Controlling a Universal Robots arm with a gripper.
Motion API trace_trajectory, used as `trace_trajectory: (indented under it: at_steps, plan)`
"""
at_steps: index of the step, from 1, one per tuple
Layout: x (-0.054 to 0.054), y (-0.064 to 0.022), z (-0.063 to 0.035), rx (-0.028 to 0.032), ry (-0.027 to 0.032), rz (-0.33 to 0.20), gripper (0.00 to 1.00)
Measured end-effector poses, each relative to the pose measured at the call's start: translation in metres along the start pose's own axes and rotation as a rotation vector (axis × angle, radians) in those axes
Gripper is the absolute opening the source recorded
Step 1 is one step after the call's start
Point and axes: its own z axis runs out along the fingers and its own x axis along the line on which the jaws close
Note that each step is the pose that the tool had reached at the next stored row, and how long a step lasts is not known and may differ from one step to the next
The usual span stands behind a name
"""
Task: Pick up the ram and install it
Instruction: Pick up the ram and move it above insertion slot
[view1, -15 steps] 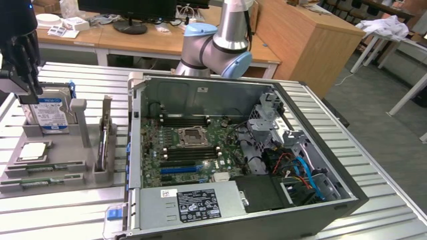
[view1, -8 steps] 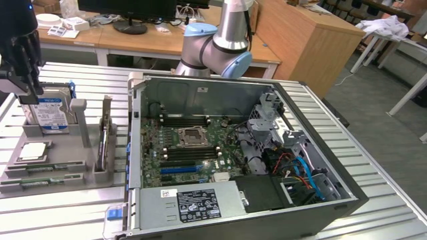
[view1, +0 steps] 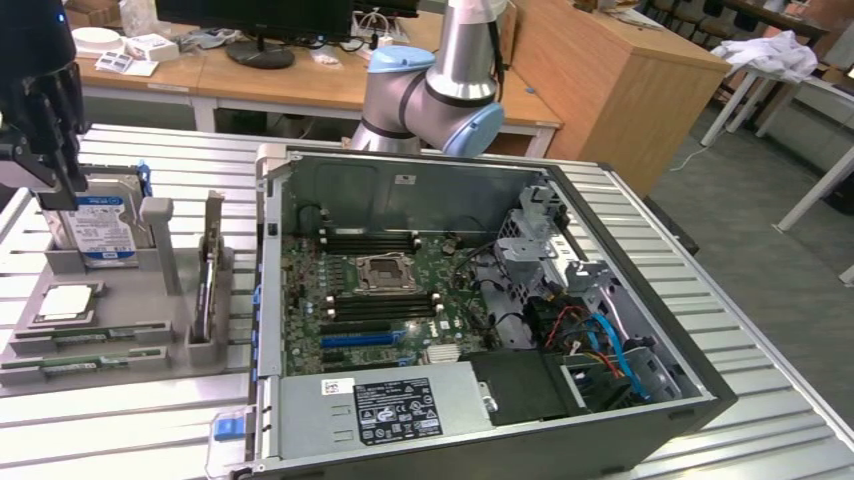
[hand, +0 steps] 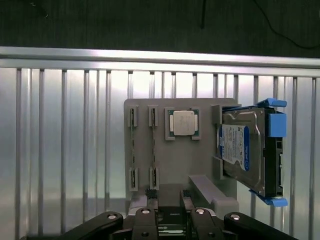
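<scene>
The far RAM stick and the near RAM stick, slim green boards with dark chips, stand on edge in a gray holder at the exterior view's left. Their long axes run left to right. The gripper hovers over the holder, fingers spread and empty. The writing on the hard drive's blue label is unreadable.

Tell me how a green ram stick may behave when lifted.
Each thin green ram stick stands on edge in the grey holder, so it likely feels light and stiff. Its narrow edge may tip or twist if gripped off-centre.
</scene>
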Motion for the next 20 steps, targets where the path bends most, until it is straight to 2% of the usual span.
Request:
trace_trajectory:
  at_steps: [20]
  plan:
    - [0.002,0.0007,0.0347,-0.0015,0.0002,0.000,0.31]
